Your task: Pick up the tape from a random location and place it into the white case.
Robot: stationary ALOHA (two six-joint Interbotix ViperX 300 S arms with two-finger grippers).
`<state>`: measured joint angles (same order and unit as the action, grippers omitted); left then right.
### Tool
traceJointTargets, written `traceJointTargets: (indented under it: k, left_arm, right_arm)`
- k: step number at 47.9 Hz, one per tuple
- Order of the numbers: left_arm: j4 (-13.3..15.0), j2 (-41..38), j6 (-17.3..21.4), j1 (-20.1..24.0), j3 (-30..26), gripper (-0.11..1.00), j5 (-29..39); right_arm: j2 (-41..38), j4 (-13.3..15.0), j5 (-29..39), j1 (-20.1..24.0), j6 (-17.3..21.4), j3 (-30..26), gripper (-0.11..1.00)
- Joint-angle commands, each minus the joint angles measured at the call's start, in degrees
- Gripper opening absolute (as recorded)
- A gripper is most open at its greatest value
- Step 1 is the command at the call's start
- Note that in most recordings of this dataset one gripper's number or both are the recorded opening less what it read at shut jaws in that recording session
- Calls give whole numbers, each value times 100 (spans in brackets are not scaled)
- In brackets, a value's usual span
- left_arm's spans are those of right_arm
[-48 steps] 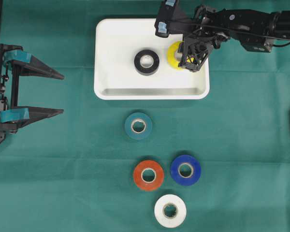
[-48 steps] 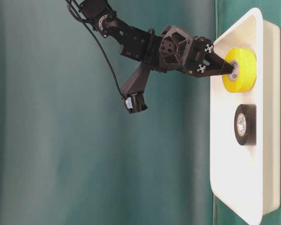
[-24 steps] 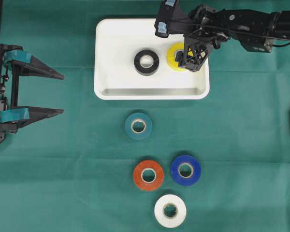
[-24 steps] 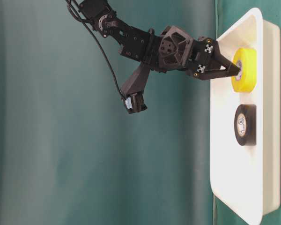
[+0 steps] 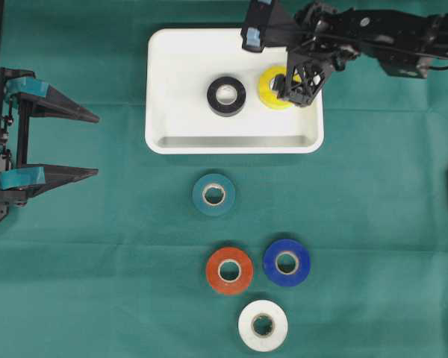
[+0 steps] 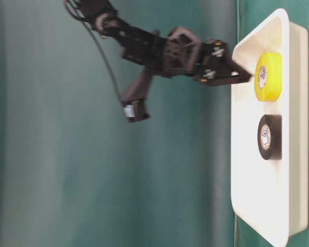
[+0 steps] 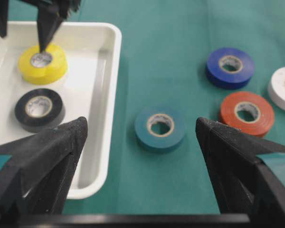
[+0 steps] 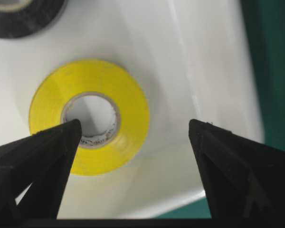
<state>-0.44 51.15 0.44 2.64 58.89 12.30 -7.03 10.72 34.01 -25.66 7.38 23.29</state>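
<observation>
You see the white case at the far middle of the green desk. Inside the case, the yellow tape lies flat near the right end, and a black tape lies flat just beside it, closer to the middle of the case; the two rolls do not touch.

The right tool is above the yellow tape with its tips apart. In the right wrist view, one fingertip is over the edge of the roll's hole and the other is over the case wall. In the table-level view, the tips are clear of the roll, so the tool holds nothing.

The left tool is well to the left of the case, above the desk, with its tips wide apart and nothing between them.

In front of the case, a teal tape is the nearest. Further from the case lie an orange tape and a blue tape side by side, and a white tape is the farthest.
</observation>
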Motion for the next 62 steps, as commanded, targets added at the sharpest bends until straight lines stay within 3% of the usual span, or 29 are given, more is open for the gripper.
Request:
traceJointTargets:
  k: [1,23,33,45,62]
  left_arm:
    - [0,-26,-9,0,-79,95,-35]
    - [9,-26,-9,-9,-79,95,-26]
    - [9,-26,-9,-9,-88,95,-26]
    - [0,-18,-9,0,-88,95,-18]
    - [9,26,0,0,-79,95,176]
  right_arm:
    - [413,9,123,9,-9,-193,88]
    - [800,79,334,132,0,-246,88]
    - [809,44,352,642,35,-255,88]
    - [844,35,264,1661,88,-334,88]
    - [1125,26,220,1846,132,-193,88]
